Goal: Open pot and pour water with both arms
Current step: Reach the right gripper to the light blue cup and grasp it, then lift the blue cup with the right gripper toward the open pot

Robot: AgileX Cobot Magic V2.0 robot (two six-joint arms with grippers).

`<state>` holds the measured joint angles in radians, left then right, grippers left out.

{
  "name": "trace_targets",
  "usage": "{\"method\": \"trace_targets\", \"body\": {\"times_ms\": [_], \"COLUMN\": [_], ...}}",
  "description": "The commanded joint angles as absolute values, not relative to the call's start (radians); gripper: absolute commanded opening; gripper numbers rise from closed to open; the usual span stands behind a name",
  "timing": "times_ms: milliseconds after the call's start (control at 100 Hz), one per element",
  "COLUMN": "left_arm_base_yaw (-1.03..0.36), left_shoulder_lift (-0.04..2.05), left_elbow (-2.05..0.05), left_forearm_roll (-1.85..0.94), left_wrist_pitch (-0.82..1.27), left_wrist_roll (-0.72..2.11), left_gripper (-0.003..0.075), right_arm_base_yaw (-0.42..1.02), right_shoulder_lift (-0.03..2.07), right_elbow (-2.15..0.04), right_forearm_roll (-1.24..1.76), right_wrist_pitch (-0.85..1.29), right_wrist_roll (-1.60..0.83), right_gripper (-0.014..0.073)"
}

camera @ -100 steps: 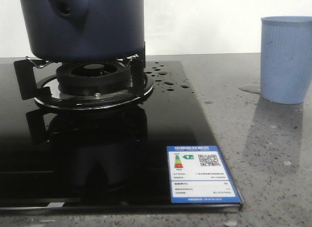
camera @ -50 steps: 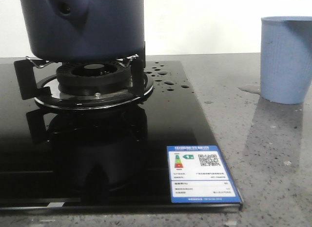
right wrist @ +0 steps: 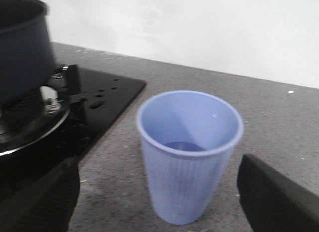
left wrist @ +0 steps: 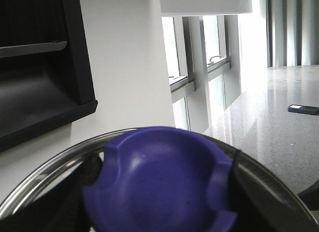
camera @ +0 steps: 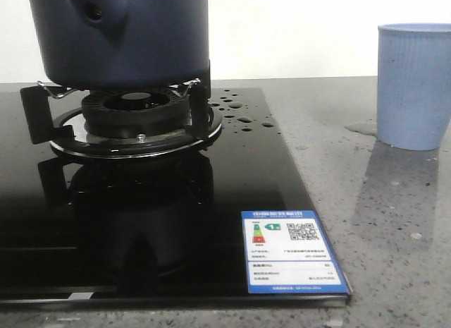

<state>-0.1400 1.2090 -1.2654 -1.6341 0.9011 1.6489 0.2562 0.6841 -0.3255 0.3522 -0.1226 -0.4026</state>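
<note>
Sitting on the burner (camera: 134, 116) of the black stove (camera: 232, 180), the pot (camera: 120, 35) is showing its stubby handle toward me. Water (camera: 239, 113) is beading in drops beside it. The right end effector (right wrist: 159, 192) is hovering wide open, still short of the cup (right wrist: 187, 152) on the desk (camera: 394, 222). The left end effector (left wrist: 159, 192) is gripping a lid knob (left wrist: 159, 182).
</note>
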Motion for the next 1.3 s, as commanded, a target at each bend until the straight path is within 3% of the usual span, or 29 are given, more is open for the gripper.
{"method": "trace_targets", "body": {"times_ms": [0, 220, 910, 1289], "left_arm_base_yaw": [-0.138, -0.138, -0.138, -0.138], "left_shoulder_lift": [1.18, 1.18, 1.18, 1.18], "left_elbow": [-1.301, -1.301, -1.301, -1.301], "left_forearm_roll": [-1.733, -1.743, -1.743, -1.743], "left_wrist_pitch": [0.912, 0.912, 0.908, 0.906], "left_wrist_roll": [1.644, 1.644, 1.644, 1.644], "left_gripper": [0.0304, 0.0304, 0.0304, 0.0304], "right_arm_base_yaw": [0.254, 0.254, 0.332, 0.332], "right_shoulder_lift": [0.722, 0.851, 1.102, 1.311], "right_elbow": [-0.305, -0.298, -0.367, -0.375], "right_forearm_roll": [0.347, 0.347, 0.311, 0.313], "right_wrist_pitch": [-0.358, -0.534, -0.625, -0.801], "right_wrist_roll": [-0.411, -0.406, -0.279, -0.155], "right_gripper": [0.0584, 0.0584, 0.0584, 0.0583]}}
